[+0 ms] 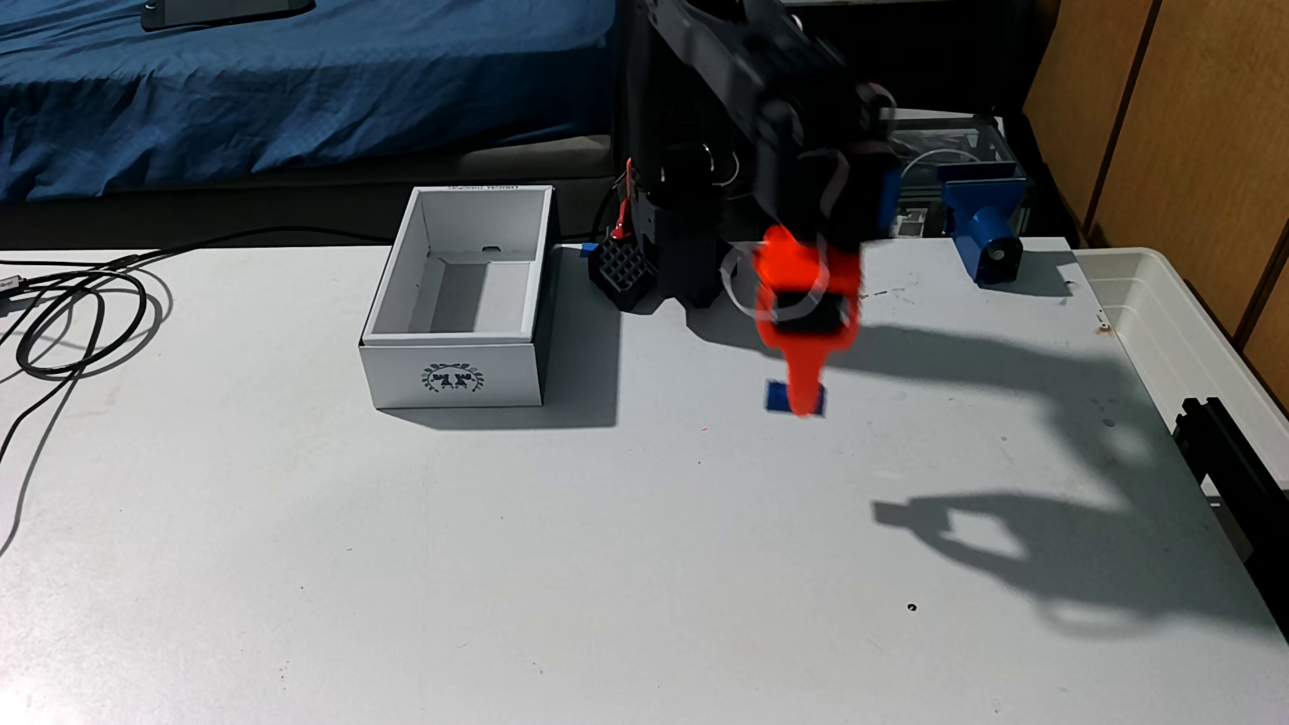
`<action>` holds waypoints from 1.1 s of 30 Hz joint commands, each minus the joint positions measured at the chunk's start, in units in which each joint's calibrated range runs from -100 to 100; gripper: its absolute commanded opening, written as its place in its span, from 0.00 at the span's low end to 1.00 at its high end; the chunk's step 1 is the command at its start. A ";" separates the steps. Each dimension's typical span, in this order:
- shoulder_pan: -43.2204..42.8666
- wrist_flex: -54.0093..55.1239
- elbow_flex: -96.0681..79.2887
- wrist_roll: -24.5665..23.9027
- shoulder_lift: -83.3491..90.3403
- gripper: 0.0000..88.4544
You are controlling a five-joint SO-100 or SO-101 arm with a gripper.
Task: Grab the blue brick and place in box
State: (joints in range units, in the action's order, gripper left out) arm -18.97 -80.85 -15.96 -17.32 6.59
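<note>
The blue brick (pixel 775 397) hangs to the right of the box, with no shadow of its own on the table right beneath it. My orange gripper (pixel 803 408) points down and is shut on it. One orange finger covers the brick's middle, so blue shows on either side of that finger. The arm is motion-blurred. The box (pixel 453 366) is white with tall sides and a dark wreath emblem on its near short side. It stands open and empty-looking to the left of the gripper, a good way apart from it.
The arm's black base (pixel 683 251) stands behind the gripper. A blue bracket (pixel 983 230) sits at the back right, beside a translucent tray (pixel 1186 300). Black cables (pixel 77 314) coil at the left edge. A black rail (pixel 1227 446) juts in at the right.
</note>
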 commanded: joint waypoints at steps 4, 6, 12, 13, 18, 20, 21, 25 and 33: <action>10.87 -7.26 0.79 6.40 14.51 0.01; 14.81 -9.07 0.08 8.87 17.64 0.01; 29.74 -11.74 -5.07 18.34 26.01 0.01; 32.27 -11.74 -6.40 19.97 27.28 0.01; 46.60 -11.48 -13.77 27.23 32.27 0.01; 52.32 -11.13 -15.54 29.87 32.86 0.01; 54.85 -10.88 -16.25 31.23 32.95 0.01; 63.77 -10.36 -17.14 35.07 32.10 0.01; 70.68 -0.62 -23.79 39.28 26.69 0.01</action>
State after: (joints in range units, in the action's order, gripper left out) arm 50.41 -84.80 -38.22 21.16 34.88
